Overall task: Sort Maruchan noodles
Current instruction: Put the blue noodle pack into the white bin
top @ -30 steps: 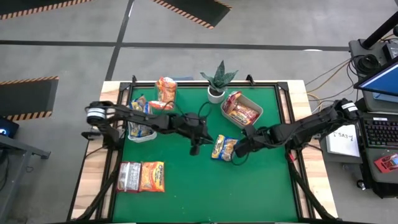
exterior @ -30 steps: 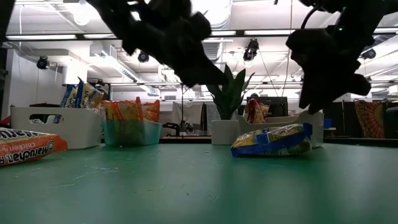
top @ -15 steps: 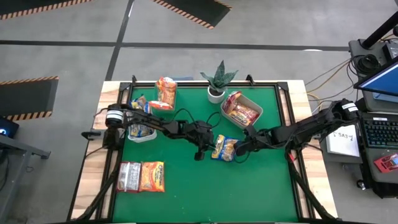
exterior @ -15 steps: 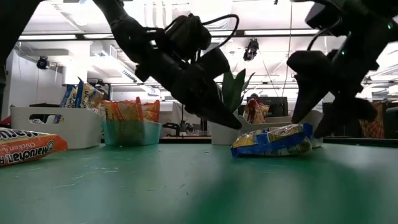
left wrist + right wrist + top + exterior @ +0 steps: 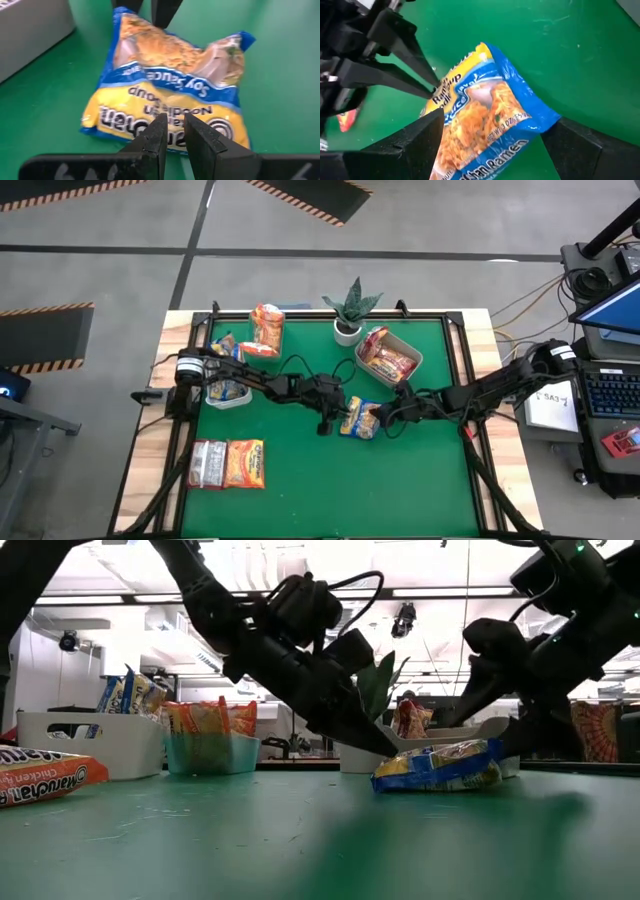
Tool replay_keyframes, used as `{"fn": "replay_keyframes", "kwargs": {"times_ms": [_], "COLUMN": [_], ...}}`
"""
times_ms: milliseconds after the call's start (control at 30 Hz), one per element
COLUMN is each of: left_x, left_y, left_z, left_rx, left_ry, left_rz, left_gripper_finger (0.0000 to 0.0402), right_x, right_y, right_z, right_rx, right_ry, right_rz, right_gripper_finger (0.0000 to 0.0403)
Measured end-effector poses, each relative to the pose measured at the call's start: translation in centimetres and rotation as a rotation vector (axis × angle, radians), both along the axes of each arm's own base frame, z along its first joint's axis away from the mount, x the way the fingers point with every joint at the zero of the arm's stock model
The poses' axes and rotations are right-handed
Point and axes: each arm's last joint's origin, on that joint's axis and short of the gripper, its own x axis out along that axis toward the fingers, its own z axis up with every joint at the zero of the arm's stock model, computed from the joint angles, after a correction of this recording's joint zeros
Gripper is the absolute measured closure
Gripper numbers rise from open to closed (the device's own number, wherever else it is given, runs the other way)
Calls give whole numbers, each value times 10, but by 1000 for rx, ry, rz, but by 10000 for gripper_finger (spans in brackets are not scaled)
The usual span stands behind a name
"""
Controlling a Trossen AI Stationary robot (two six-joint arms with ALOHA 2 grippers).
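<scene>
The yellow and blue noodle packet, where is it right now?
In the high view, the yellow and blue noodle packet lies flat on the green table near the middle, between the left tool and the right tool, just below the grey bin.

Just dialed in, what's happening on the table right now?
Both arms meet at one yellow-and-blue plastic ramen packet lying flat mid-table. The left gripper, fingers nearly shut, has its tips at one end of the packet. The right gripper is open, with a finger on either side of the packet's other end. Other packets already sit in the bins, and two lie loose near the front-left corner.
</scene>
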Motion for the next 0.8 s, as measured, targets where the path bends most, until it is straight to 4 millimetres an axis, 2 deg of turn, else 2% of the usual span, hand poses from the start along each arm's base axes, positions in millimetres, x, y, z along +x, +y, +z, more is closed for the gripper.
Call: {"fn": "replay_keyframes", "kwargs": {"times_ms": [167,367,600,700,800], "left_x": [1,4,5,6,6], "left_y": [1,1,1,0,0], "left_z": [-5,-21,-23,-23,-23], "left_rx": [17,-12,-28,-31,-41], "left_ry": [4,9,-5,-9,-10], "left_rz": [5,24,31,29,28], "left_gripper_finger": [354,354,354,354,354], "right_x": [-1,12,32,37,38], "right_y": [-1,3,8,9,9], "right_z": [-9,-19,-22,-22,-22], "right_rx": [-17,-7,-79,-91,-95], "right_ry": [-1,-26,-13,-10,-6], "right_rz": [-21,48,110,118,120], "right_gripper_finger": [99,104,111,127,161]}}
